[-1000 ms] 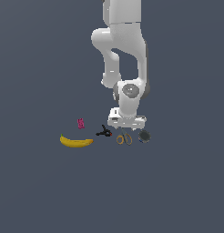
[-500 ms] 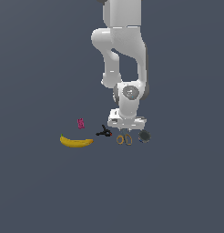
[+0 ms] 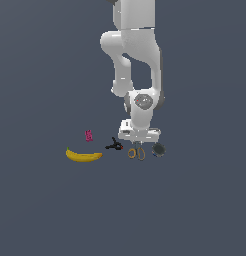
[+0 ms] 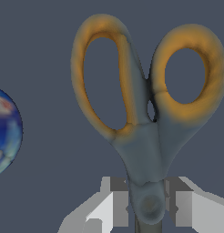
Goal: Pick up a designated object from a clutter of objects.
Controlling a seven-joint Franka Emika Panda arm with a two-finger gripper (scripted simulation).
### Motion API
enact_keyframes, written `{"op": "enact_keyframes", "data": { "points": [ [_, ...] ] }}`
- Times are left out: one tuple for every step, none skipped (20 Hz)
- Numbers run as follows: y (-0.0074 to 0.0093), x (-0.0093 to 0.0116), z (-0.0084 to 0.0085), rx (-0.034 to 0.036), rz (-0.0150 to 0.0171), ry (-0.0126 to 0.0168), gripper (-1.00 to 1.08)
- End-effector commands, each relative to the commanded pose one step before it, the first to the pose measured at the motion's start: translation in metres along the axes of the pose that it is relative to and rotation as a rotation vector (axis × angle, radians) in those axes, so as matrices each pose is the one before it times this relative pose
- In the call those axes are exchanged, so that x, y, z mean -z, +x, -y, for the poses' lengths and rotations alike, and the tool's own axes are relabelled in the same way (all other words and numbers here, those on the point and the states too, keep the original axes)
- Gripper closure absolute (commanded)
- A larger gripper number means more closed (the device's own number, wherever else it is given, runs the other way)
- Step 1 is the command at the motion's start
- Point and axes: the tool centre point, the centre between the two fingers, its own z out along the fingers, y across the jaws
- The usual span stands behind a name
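Observation:
The small scissors point(image 3: 136, 152) lie on the floor with their orange-yellow loop handles toward the camera. In the wrist view the scissors point(image 4: 145, 136) fill the frame, with the loops far from the fingers and the grey pivot between them. My gripper point(image 3: 139, 142) stands straight down over the blade end of the scissors. In the wrist view my gripper point(image 4: 148, 205) has both grey fingers point(image 4: 118, 202) pressed against the sides of the pivot. The blades are hidden below the fingers. The scissors rest on the floor.
A dark round disc point(image 3: 158, 149) lies just to the exterior view's right of the scissors, and it also shows in the wrist view point(image 4: 4, 132). A black tool with a red tip point(image 3: 114, 146) lies at the exterior view's left, then a banana point(image 3: 83, 156) and a pink block point(image 3: 88, 135).
The arm has hardly moved and stays low over the scissors. No object has shifted.

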Motion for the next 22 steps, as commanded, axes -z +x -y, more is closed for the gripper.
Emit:
{"op": "enact_keyframes", "data": {
  "points": [
    [0.00154, 0.00439, 0.00130, 0.00009, -0.00121, 0.00032, 1.08],
    [0.00074, 0.00266, 0.00077, 0.00000, 0.00000, 0.00000, 1.08],
    [0.00087, 0.00314, 0.00091, 0.00000, 0.00000, 0.00000, 1.08],
    [0.00100, 0.00361, 0.00105, 0.00000, 0.00000, 0.00000, 1.08],
    [0.00114, 0.00408, 0.00118, 0.00000, 0.00000, 0.00000, 1.08],
    [0.00127, 0.00455, 0.00132, 0.00000, 0.00000, 0.00000, 1.08],
    [0.00140, 0.00501, 0.00145, 0.00000, 0.00000, 0.00000, 1.08],
    [0.00153, 0.00547, 0.00159, 0.00000, 0.00000, 0.00000, 1.08],
    [0.00165, 0.00592, 0.00172, 0.00000, 0.00000, 0.00000, 1.08],
    [0.00178, 0.00638, 0.00186, 0.00000, 0.00000, 0.00000, 1.08],
    [0.00191, 0.00683, 0.00199, 0.00000, 0.00000, 0.00000, 1.08],
    [0.00204, 0.00728, 0.00212, 0.00000, 0.00000, 0.00000, 1.08],
    [0.00217, 0.00773, 0.00226, 0.00000, 0.00000, 0.00000, 1.08],
    [0.00230, 0.00819, 0.00239, 0.00000, 0.00000, 0.00000, 1.08],
    [0.00238, 0.00849, 0.00280, 0.00059, 0.00035, 0.00011, 1.08],
    [0.00256, 0.00906, 0.00265, 0.00000, 0.00000, 0.00000, 1.08],
    [0.00259, 0.00914, 0.00268, 0.00000, 0.00000, 0.00000, 1.08],
    [0.00260, 0.00914, 0.00268, 0.00000, 0.00000, 0.00000, 1.08],
    [0.00261, 0.00914, 0.00269, 0.00000, 0.00000, 0.00000, 1.08],
    [0.00262, 0.00915, 0.00269, 0.00000, 0.00000, 0.00000, 1.08],
    [0.00264, 0.00916, 0.00270, 0.00000, 0.00000, 0.00000, 1.08],
    [0.00266, 0.00918, 0.00270, 0.00000, 0.00000, 0.00000, 1.08]
  ]
}}
